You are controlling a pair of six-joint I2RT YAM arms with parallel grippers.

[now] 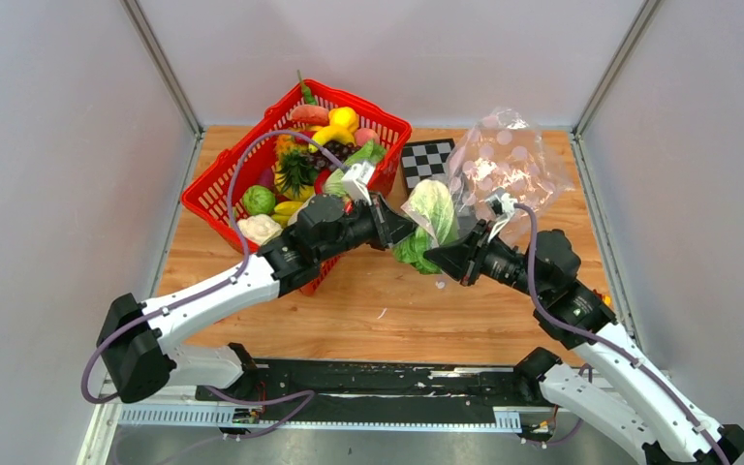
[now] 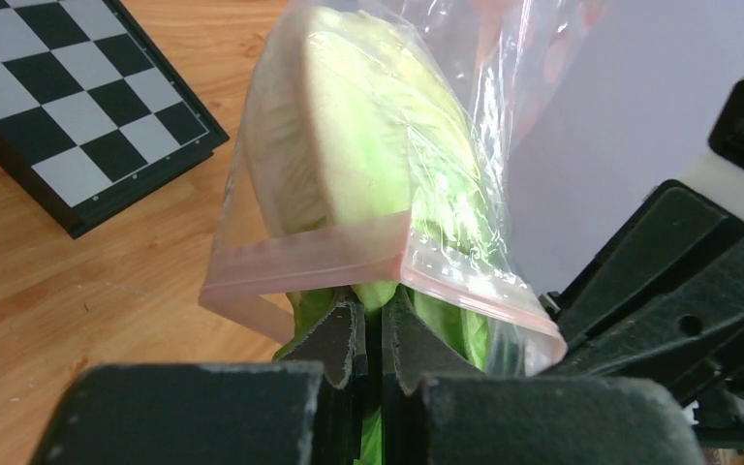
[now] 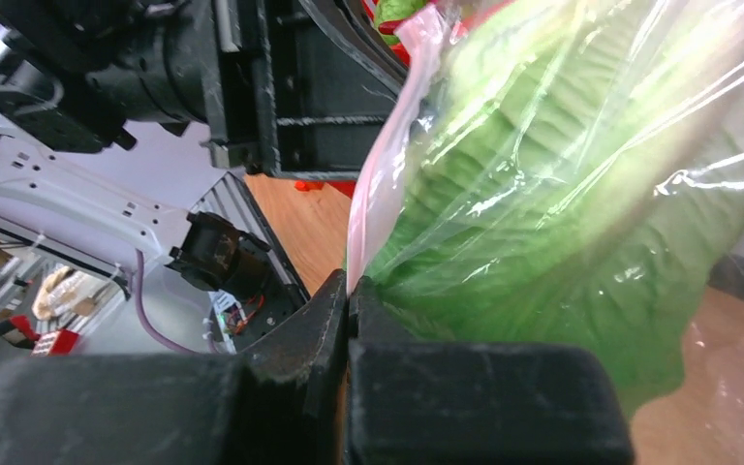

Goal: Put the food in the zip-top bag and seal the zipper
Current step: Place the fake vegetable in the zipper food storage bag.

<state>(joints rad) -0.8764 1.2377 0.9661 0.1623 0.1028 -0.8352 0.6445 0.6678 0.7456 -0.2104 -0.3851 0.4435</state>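
leafy green toy lettuce [image 2: 349, 145] sits head-first in the clear crinkly dotted zip-top bag [image 1: 509, 165], held up over the wooden surface [image 1: 349, 300]; its leaf tail pokes out past the pale pink zipper strip [image 2: 310, 257]. Long axis runs from left hand [image 2: 373, 339], pinching that tail, straight into the bag. right hand [image 3: 347, 310] is pressed together on the zipper edge. Next move probably left hand letting go of the tail.

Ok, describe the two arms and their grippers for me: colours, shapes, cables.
Both arms match. The left arm and right arm have white shells on the lower links, with bulky black joints and black wrists. A purple-grey cable runs in a loose loop along each. The left gripper and right gripper are black, each with two scuffed, wedge-shaped fingers.
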